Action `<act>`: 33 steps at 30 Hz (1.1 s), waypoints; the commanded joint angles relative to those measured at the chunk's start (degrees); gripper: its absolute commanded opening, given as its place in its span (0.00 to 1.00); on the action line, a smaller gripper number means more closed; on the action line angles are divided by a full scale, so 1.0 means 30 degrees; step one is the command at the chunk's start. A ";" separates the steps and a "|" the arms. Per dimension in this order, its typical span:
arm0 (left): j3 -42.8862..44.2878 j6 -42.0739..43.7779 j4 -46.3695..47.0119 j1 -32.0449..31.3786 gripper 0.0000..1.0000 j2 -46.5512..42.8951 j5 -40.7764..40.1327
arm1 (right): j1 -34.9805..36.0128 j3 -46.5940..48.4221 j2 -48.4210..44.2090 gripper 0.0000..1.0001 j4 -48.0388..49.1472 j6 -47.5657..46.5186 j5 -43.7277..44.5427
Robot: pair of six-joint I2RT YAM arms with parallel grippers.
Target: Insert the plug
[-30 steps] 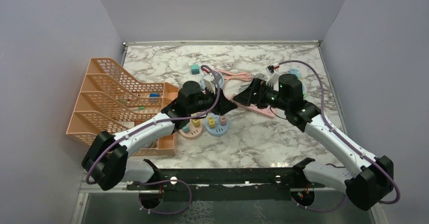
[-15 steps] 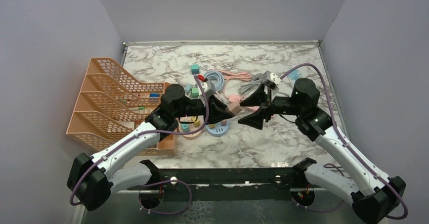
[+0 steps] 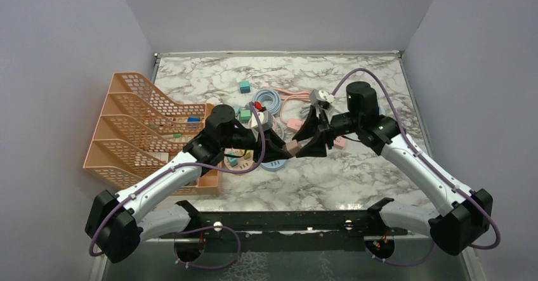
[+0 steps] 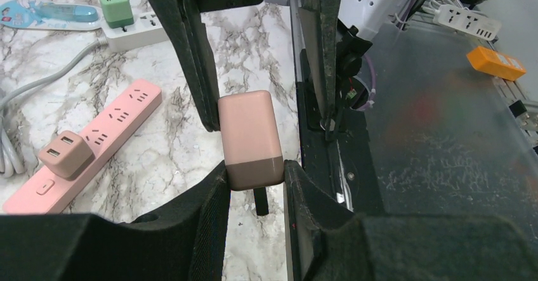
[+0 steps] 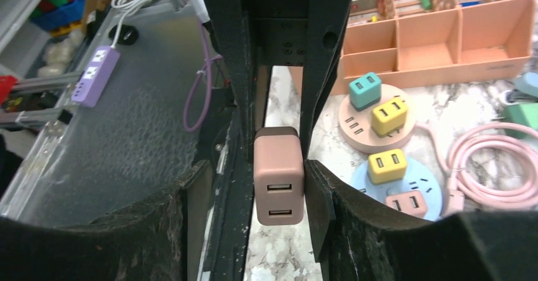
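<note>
**While the left gripper (image 4: 254,173) clamps the pink USB charger (image 4: 249,135), the right gripper (image 5: 257,167) stands apart around it**

Where the marble table (image 3: 342,179) runs to its near edge, a bare stretch lies open in front of both arms. Above mid-table, in the air, the left gripper's fingers press both flanks of the charger at its darker end. One dark prong shows between them; the rest is hidden. The right gripper's fingers straddle the other end, where two USB ports face its wrist camera. One finger touches the casing and the other stands off with a gap. No lettering can be made out on the charger.

Just beyond, to the left, sit a peach round socket hub (image 5: 352,129) and a blue round socket hub (image 5: 425,176), each with small chargers (image 5: 390,116) plugged in. To the right lies a pink power strip (image 4: 95,144) carrying a dusty-pink charger (image 4: 63,154); in the top view the right arm covers most of it.

Farther back are a coiled pink cable (image 3: 297,95), a white power strip (image 4: 136,30) with a green charger (image 4: 115,8), and a blue packet (image 4: 47,11) whose print is too blurred to read. An orange desk organiser (image 3: 133,103) lines the left edge.
</note>
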 commanded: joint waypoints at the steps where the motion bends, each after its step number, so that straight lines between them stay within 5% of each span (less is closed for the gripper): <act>1: 0.0429 0.0554 0.0704 -0.0015 0.15 -0.0126 0.0662 | 0.0026 0.0851 0.0778 0.54 -0.2170 -0.1948 -0.2158; 7: 0.0331 0.0476 0.0940 -0.0015 0.15 -0.0176 0.0371 | 0.0023 0.1259 0.1636 0.51 -0.3399 -0.3074 -0.1910; 12: 0.0133 -0.0261 0.1405 -0.0015 0.20 -0.0024 -0.0276 | 0.0025 0.1372 0.2028 0.24 -0.3011 -0.3229 -0.1796; 15: 0.0109 -0.0795 0.0915 -0.0015 0.42 0.0109 -0.1788 | 0.0026 0.1580 0.2202 0.02 -0.2908 -0.3659 -0.0590; 19: -0.0044 -0.0977 -0.0928 -0.0015 0.72 -0.0034 -0.5953 | 0.0026 0.2084 0.2323 0.01 -0.4262 -0.4955 0.3498; 27: -0.1187 -0.1915 -0.3599 0.0007 0.82 -0.1412 -1.6133 | 0.0004 0.3673 0.4218 0.01 -0.9040 -0.7954 1.2833; 33: -0.1842 -0.2776 -0.3763 0.0043 0.83 -0.2596 -1.8334 | -0.0057 0.4887 0.6295 0.01 -1.0880 -0.8968 1.7139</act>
